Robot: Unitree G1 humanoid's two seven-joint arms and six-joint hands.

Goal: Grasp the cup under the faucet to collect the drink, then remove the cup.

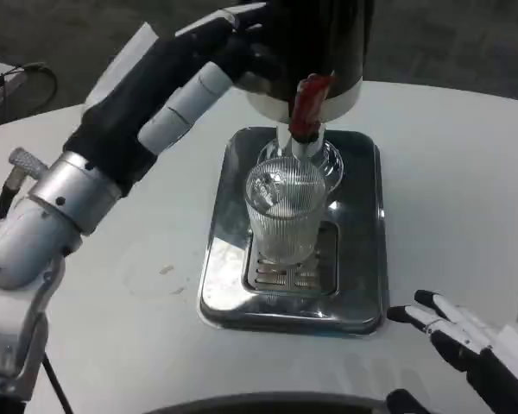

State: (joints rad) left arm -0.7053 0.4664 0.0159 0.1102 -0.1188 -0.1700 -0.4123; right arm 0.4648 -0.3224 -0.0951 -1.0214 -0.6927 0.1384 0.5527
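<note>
The white counter (466, 172) carries a steel drip tray (363, 259) under the black dispenser (328, 52). The left hand (198, 65) reaches to its red faucet lever (309, 105); whether the fingers grip, I cannot tell. The ribbed cup (285, 211) stands on the tray beneath the faucet, seemingly not yet collecting. The right hand (466, 341) waits near the tray, fingers apart; next it must grasp the cup, minding the spout overhead.

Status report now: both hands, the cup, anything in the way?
Left hand up at dispenser. Right hand open, low. Cup under faucet, on tray, unheld. Nothing blocking.
</note>
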